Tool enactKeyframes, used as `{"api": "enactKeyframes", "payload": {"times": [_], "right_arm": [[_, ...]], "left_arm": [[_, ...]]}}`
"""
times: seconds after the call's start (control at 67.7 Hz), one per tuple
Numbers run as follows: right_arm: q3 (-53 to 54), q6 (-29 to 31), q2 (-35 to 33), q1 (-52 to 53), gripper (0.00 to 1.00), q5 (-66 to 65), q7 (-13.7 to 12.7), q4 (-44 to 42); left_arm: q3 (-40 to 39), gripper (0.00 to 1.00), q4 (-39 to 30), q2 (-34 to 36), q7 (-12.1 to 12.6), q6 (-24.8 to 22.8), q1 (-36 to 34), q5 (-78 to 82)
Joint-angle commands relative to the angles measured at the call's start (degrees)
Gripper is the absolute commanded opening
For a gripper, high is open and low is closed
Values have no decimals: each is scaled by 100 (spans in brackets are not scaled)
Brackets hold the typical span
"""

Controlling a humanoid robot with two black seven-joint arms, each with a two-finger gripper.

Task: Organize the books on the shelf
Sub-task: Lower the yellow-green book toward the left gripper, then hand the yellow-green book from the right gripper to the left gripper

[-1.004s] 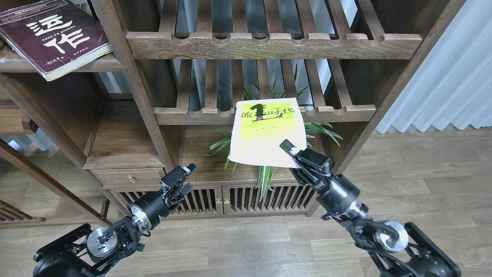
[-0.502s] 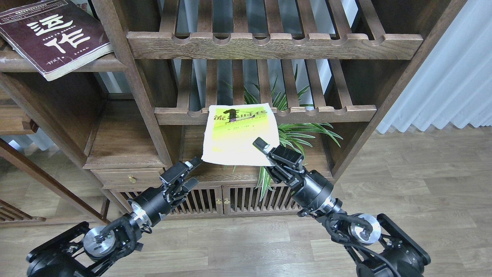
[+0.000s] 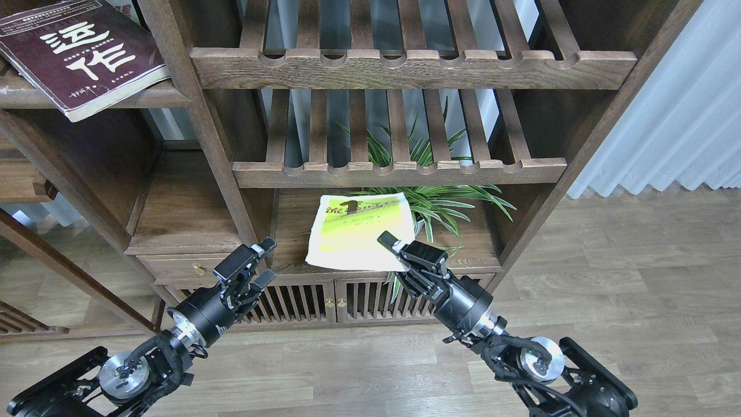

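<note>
Now, 1 yellow-green book [image 3: 359,231] pinched at its corner by my right gripper [image 3: 395,245].
Thin and floppy (likely sags); left gripper [image 3: 259,263] gapes empty.

Seen from the robot's head, facing forward and down at a dark wooden bookcase [image 3: 231,174]. Close range, floor below it. Single view, nothing shared.

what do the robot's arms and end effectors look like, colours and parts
Both arms are matte black with round silver joint caps and thin black cables looping near the wrists. The left end effector and right end effector have two blocky black fingers with small dark tips.
</note>
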Motion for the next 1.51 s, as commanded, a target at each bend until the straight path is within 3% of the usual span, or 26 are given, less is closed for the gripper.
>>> {"api": "enactKeyframes", "payload": {"times": [0.0,0.177,0.827,0.975,1.063,1.211,1.27,1.492], "right_arm": [[-4,-2,50,-14,3,-122,-1,0],[-189,-2,357,13,3,-254,-1,0],[-259,-2,357,232,3,-597,-1,0],[-259,-2,357,241,3,-597,-1,0],[-259,-2,357,233,3,-597,-1,0],[-259,-2,357,241,3,-597,-1,0],[-251,-2,357,241,3,-597,-1,0],[-251,-2,357,232,4,-597,-1,0]], "left_arm": [[-35,98,-1,-4,9,0,-53,1],[-27,96,43,-188,9,0,-167,1],[61,95,395,-1357,70,0,-264,89],[61,79,536,-1401,35,0,-255,54],[17,62,536,-1401,17,0,-246,27],[0,27,536,-1401,17,0,-246,19],[-35,7,553,-1401,9,0,-246,1],[-35,0,764,-1393,140,0,-246,10]]}}
